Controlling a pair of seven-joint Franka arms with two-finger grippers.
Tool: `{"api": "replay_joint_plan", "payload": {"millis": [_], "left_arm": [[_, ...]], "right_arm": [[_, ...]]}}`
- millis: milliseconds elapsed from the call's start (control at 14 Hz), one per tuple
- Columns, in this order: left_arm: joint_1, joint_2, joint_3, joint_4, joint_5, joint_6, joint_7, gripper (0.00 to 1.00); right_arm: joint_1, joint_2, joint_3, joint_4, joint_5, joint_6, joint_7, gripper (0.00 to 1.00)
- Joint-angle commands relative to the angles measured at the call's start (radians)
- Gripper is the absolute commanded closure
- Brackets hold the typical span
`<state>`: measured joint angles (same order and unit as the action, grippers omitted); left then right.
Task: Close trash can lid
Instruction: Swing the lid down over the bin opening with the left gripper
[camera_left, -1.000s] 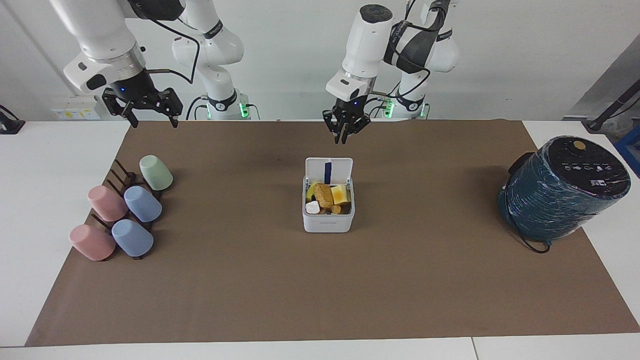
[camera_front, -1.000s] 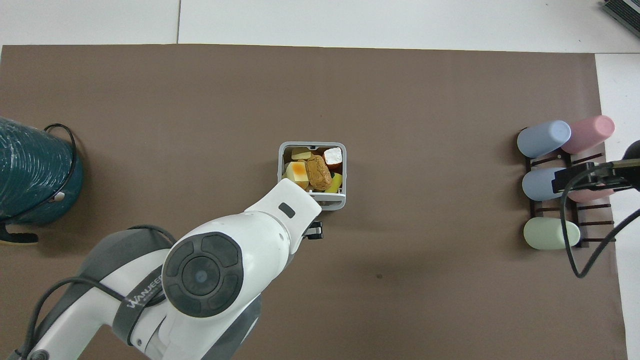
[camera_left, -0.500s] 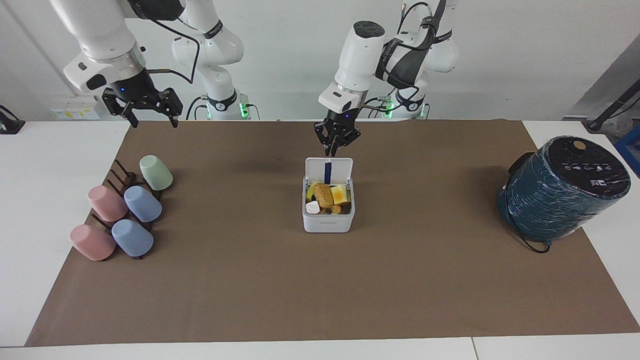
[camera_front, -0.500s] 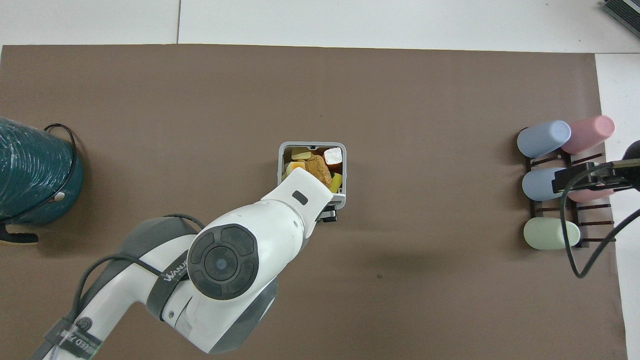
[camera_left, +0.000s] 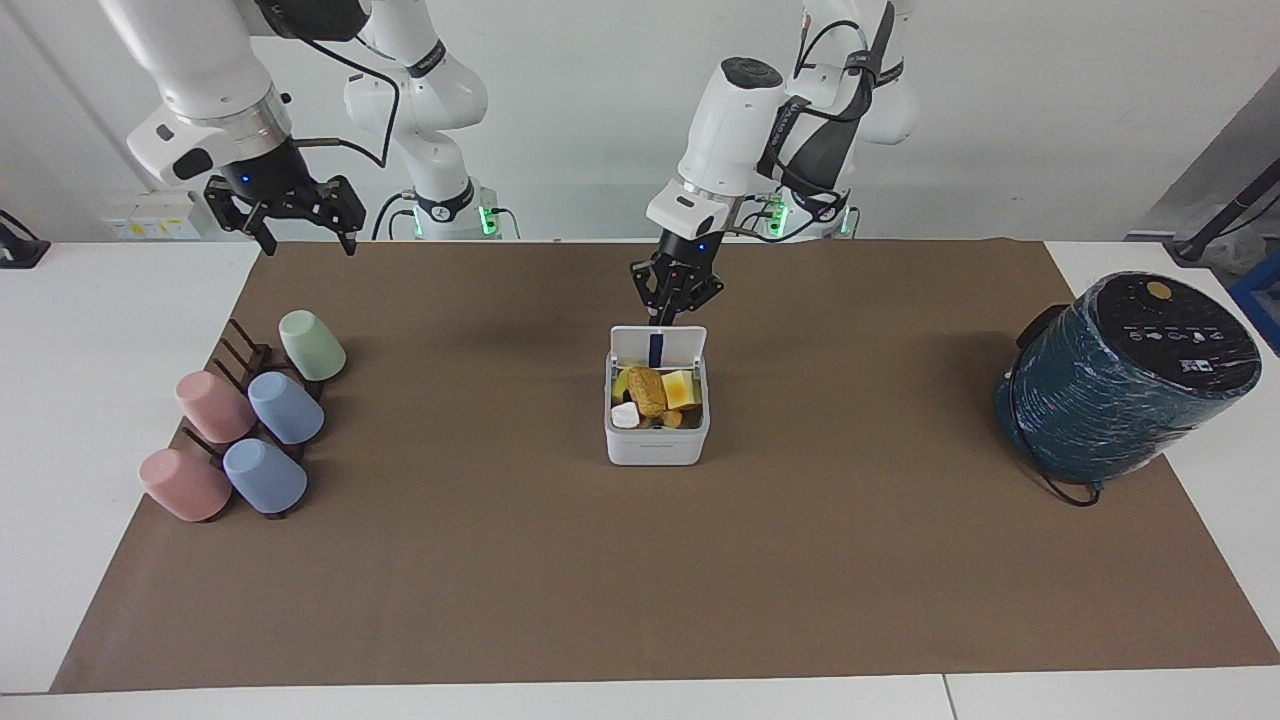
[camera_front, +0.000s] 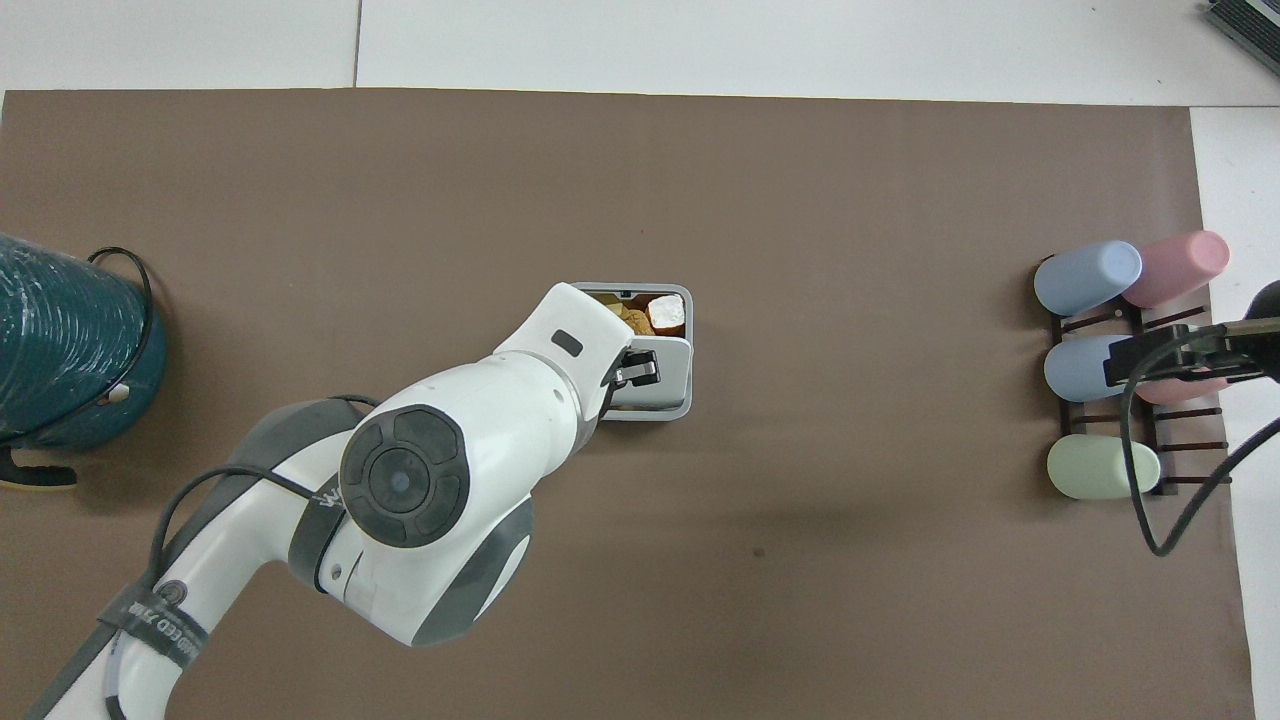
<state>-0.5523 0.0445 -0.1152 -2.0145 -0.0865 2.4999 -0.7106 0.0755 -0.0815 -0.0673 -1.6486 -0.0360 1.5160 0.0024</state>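
Note:
The small white trash can (camera_left: 655, 446) stands mid-mat, filled with food bits; in the overhead view its rim (camera_front: 688, 308) shows past my left arm. Its lid (camera_left: 680, 344) is hinged on the side nearer the robots and leans partway over the opening, the dark blue strip on its underside showing; it also shows in the overhead view (camera_front: 668, 378). My left gripper (camera_left: 662, 314) is slightly open, its tips on the lid's upper edge; in the overhead view the left gripper (camera_front: 640, 372) covers part of the can. My right gripper (camera_left: 296, 222) is open and waits in the air above the cup rack.
A dark rack (camera_left: 245, 362) with several pastel cups lying on it is at the right arm's end of the mat; it also shows in the overhead view (camera_front: 1150, 440). A large teal cylinder with a black top (camera_left: 1125, 375) and a cable stands at the left arm's end.
My left gripper has come down onto the lid's upper edge and moved over the can. The lid has tipped from upright to leaning over the opening. The right arm has not moved.

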Motion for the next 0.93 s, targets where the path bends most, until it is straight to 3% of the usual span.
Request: {"api": "replay_joint_plan", "payload": {"millis": [0,857], "left_arm": [[0.025,0.043,-0.004,0.036,-0.015,0.034,0.002,0.83],[0.054,0.138,-0.004,0.037,-0.013,0.175,0.008,0.83]], "right_arm": [[-0.005,-0.015,0.001,-0.010,0.013,0.004,-0.021,0.00],[-0.005,-0.014,0.001,-0.010,0.013,0.004,-0.021,0.00]]}}
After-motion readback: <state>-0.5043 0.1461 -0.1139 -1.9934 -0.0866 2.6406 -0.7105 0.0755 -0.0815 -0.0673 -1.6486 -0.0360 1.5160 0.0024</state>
